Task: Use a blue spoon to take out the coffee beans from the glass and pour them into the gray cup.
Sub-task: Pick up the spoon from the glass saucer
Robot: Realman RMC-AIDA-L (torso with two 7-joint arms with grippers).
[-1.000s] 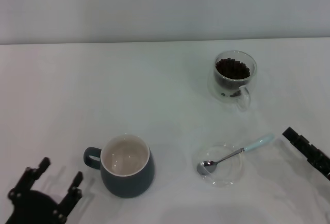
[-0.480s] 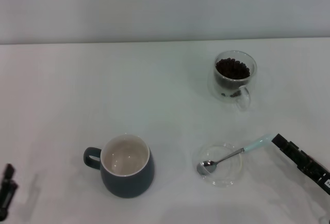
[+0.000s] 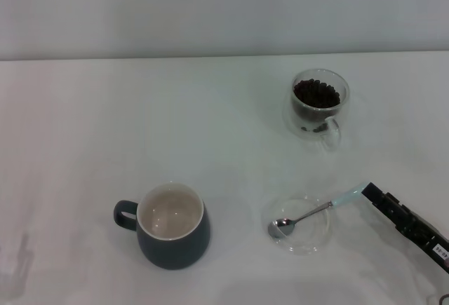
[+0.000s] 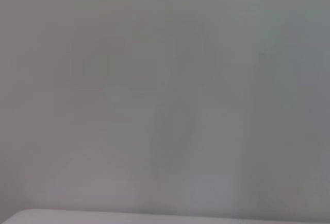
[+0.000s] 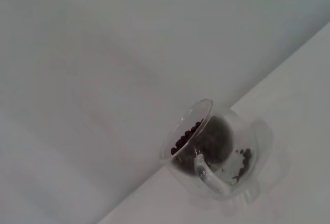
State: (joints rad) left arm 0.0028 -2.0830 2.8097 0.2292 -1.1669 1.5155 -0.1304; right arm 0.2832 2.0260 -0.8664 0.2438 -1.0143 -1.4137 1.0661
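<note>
Right gripper (image 3: pixel 367 191), black, comes in low from my right; its tip sits just beside the handle end of the blue spoon (image 3: pixel 316 212), pale-blue handle with shiny metal bowl. I cannot tell whether its fingers are apart or together. Spoon lies across a flat clear glass saucer (image 3: pixel 303 240), bowl toward me and left, handle pointing up and right, straight at the gripper. Long axis lies steeply across the line of the arm. Right arm is clearly nearer; left gripper not in view. Clear double-walled glass (image 3: pixel 319 105) holding dark coffee beans (image 3: pixel 316 93) stands farther back. Dark slate-gray cup (image 3: pixel 172 226) sits well left, empty.
</note>
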